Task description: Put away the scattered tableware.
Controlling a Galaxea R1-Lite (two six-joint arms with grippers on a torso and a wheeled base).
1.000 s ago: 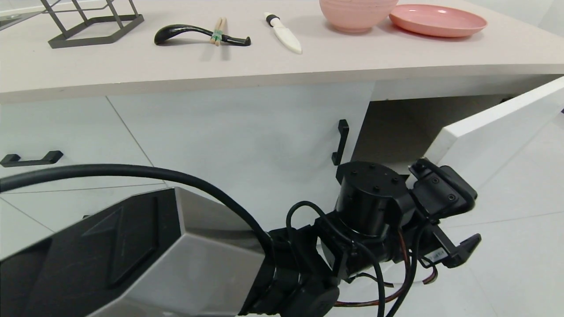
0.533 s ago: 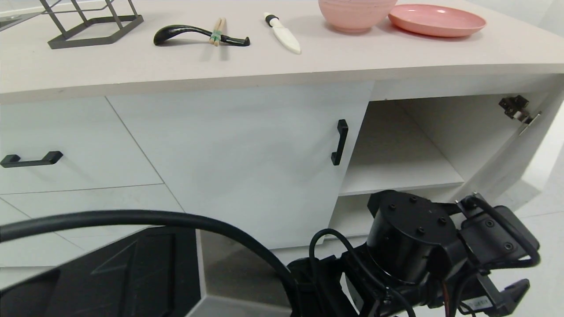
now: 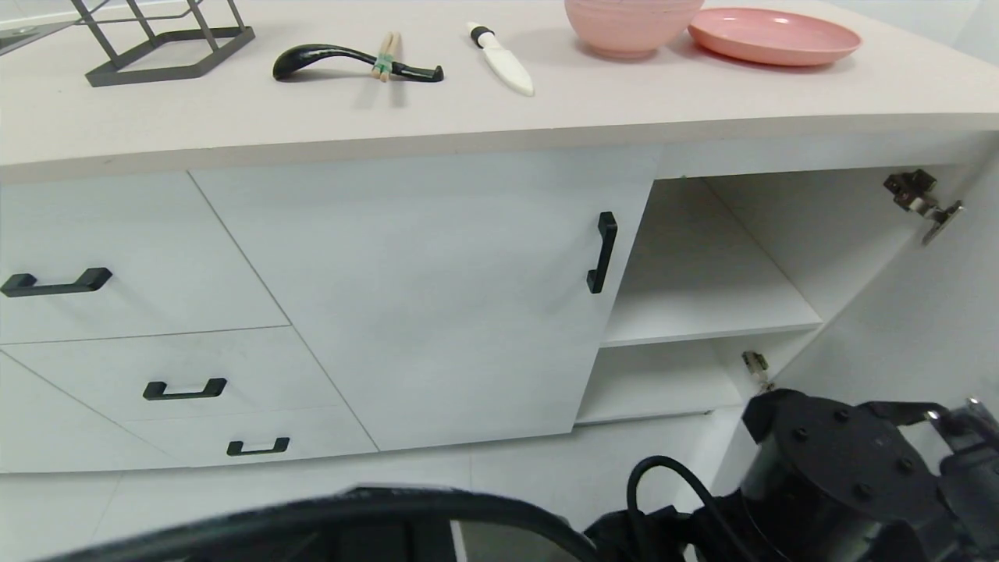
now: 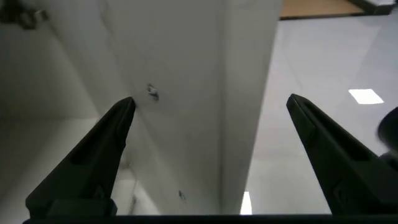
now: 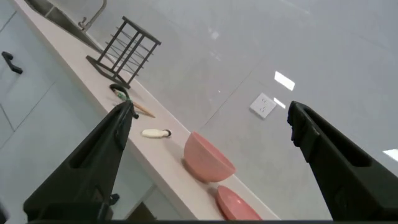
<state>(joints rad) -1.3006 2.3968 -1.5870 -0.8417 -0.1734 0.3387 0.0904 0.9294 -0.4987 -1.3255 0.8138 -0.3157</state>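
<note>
Tableware: spoon, chopsticks, knife, bowl and plate are lying on the counter, back from its front edge.
Grippers: left gripper and right gripper are gaping, empty.
Risk: chopsticks are crossing the spoon; lifting one may be dragging the other.
Obstruction: open door is standing near the left gripper; rack is occupying the counter's left end.

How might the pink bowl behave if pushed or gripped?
The pink bowl looks rigid and broad-based, so it likely slides rather than tips. Its smooth wall may slip in a pinch. Pushed toward the plate, it would probably bump it.
</note>
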